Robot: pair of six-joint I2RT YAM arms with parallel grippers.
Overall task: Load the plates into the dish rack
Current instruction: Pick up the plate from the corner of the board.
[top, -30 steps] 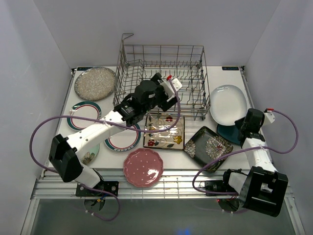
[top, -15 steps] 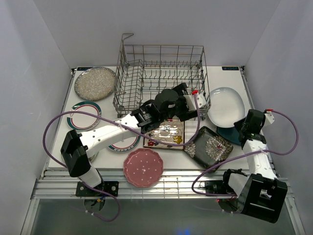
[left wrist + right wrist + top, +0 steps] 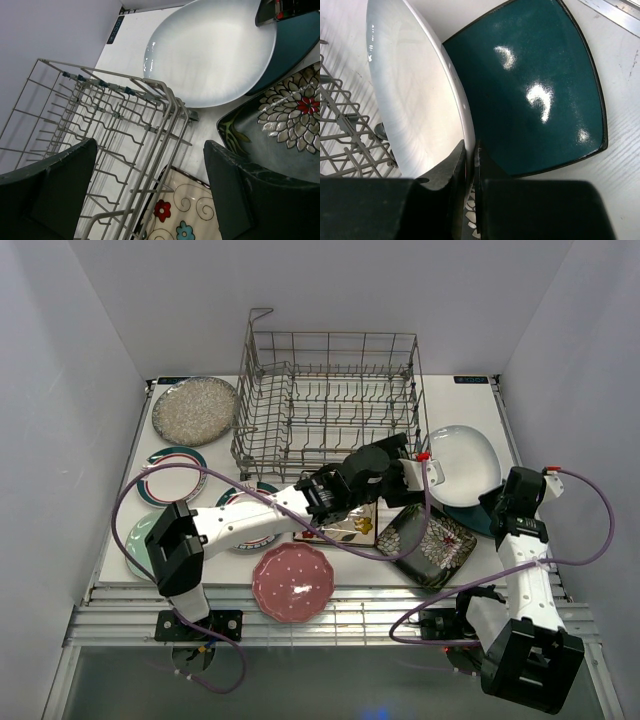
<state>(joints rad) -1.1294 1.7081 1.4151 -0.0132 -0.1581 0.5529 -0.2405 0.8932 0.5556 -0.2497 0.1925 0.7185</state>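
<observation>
Gripping the white oval plate [image 3: 410, 100] by its rim, your right pincer [image 3: 469, 160] is sitting almost shut on that thin edge. The plate is overlapping the teal plate [image 3: 530, 90], just beside the dish rack [image 3: 330, 405]. Your left pincer [image 3: 150, 150] is hovering wide apart and empty. Being glazed, stiff and breakable, the plate is probably slippery, so you are needing a deeper bite on the rim.

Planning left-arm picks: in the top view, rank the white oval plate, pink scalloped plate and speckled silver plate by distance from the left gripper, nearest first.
1. white oval plate, just right of the left gripper.
2. pink scalloped plate, at the near edge.
3. speckled silver plate, in the far left corner.
</observation>
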